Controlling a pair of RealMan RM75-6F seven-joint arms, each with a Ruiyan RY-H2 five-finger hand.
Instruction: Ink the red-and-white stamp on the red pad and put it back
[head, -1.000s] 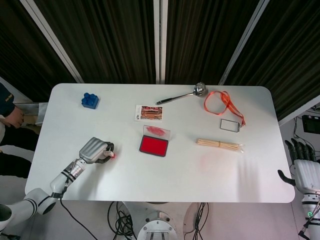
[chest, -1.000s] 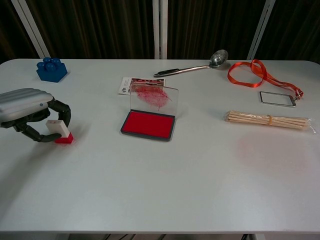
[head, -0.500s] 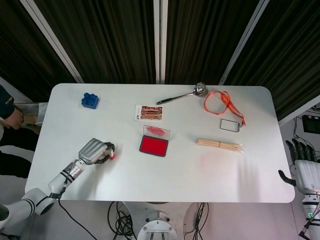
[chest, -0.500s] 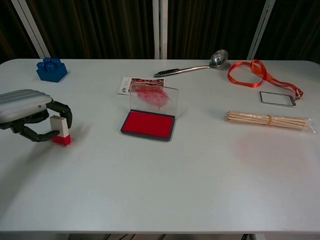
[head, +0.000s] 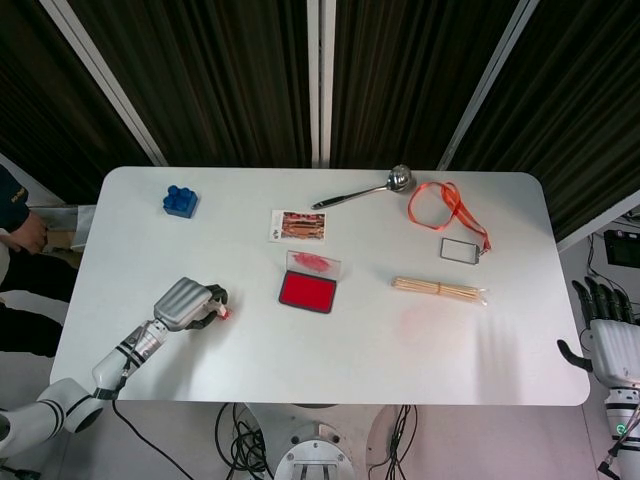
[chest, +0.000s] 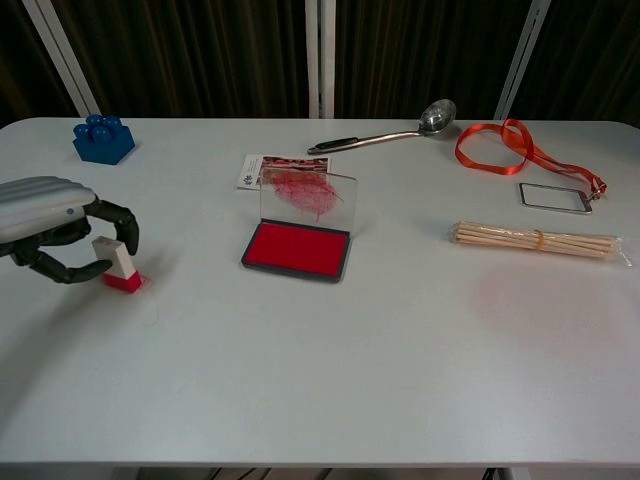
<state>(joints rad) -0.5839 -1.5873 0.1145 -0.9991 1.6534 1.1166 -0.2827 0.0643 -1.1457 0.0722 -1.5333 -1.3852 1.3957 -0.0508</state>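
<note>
Stamp (chest: 119, 264) stands near the surface's (chest: 330, 350) left edge, my left robot hand (chest: 55, 235) curled around it; next, let go and move the hand away.

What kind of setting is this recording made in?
Probably a robot test lab: a white table before dark curtains, unrelated props like a ladle and blue brick, cables below.

White-topped, red-based block stamp (chest: 120, 264); red ink pad (chest: 296, 249); blue plastic brick (chest: 103, 139); orange ribbon lanyard (chest: 506, 147); white surface (chest: 330, 360).
</note>
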